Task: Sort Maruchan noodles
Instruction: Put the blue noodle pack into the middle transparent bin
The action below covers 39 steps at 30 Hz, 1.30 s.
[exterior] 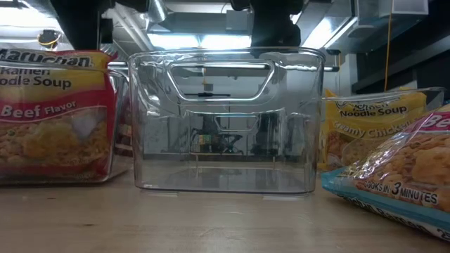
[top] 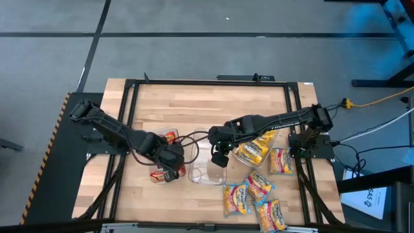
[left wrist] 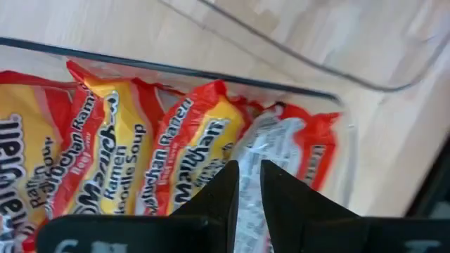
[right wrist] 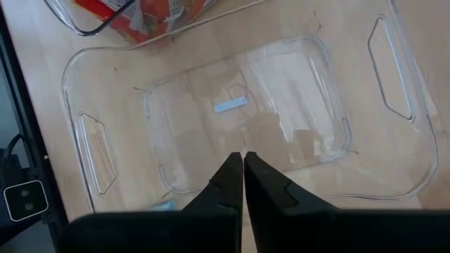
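Trays sit side by side near the middle of the wooden table [top: 194, 110], and we take the empty clear tray [top: 208, 169] as our landmark; in the low view it stands square before us, see-through, with a handle cut-out in its wall and nothing inside.

Just to the left of it in the high view stands a second clear tray [top: 167, 155] holding red Beef packets [left wrist: 133, 158] upright in a row; the low view shows one of them [exterior: 53, 112] pressed against that tray's wall.

On the other side of the empty tray lie the loose packets [top: 259, 175], yellow-orange and red ones scattered flat on the wood, some overlapping; the low view shows a Creamy Chicken packet [exterior: 365, 126] standing behind a blue-edged one [exterior: 401, 176] that lies tilted.

The left gripper [left wrist: 246, 179] hangs over the packet tray, beside our landmark; its fingers [left wrist: 218, 193] stand slightly apart above a silvery crinkled packet back, and we cannot tell whether they touch or grasp it.

The right gripper [right wrist: 243, 165] hovers directly above the empty tray, pointing down at its bare floor; its fingertips are pressed together and carry nothing.
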Available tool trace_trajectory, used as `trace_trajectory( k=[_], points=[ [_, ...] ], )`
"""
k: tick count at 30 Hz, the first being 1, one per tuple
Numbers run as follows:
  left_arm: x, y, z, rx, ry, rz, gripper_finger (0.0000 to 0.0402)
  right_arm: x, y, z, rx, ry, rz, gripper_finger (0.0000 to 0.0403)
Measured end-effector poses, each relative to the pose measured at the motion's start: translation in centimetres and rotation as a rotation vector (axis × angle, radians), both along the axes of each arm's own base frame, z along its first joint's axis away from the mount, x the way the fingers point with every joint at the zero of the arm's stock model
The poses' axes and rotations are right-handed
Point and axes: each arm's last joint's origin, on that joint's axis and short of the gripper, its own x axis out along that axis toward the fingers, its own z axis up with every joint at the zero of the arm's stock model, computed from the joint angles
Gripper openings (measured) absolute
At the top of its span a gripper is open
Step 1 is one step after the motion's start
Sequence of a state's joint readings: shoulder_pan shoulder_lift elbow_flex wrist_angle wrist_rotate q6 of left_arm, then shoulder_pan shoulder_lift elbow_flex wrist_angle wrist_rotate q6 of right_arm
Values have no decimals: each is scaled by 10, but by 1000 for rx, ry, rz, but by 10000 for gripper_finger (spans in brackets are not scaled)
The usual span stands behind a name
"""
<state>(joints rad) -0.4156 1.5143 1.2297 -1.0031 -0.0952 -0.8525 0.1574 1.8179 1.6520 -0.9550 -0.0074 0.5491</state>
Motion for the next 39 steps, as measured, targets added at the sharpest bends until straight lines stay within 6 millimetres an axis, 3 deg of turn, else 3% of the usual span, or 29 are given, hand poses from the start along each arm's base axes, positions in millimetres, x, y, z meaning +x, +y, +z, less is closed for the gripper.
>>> trace_trajectory(
  k=[7, 13, 17, 25, 39],
  points=[
    [-13, -11, 18, -125, -65, -18, 54, 0, 0, 0, 3, -1, 1, 14],
    [-14, -43, 4, -139, -39, -117, 54, -1, 0, 0, -1, 15, 4, 14],
    [-8, -52, -3, -144, -57, -131, 54, -1, 0, 0, -1, 15, 4, 14],
    [-3, -62, -29, -92, 65, -145, 53, -2, 0, -1, 2, 21, 2, 14],
    [-27, -62, -27, -60, 207, -80, 53, -2, 0, -1, 26, 30, 10, 14]
  ],
)
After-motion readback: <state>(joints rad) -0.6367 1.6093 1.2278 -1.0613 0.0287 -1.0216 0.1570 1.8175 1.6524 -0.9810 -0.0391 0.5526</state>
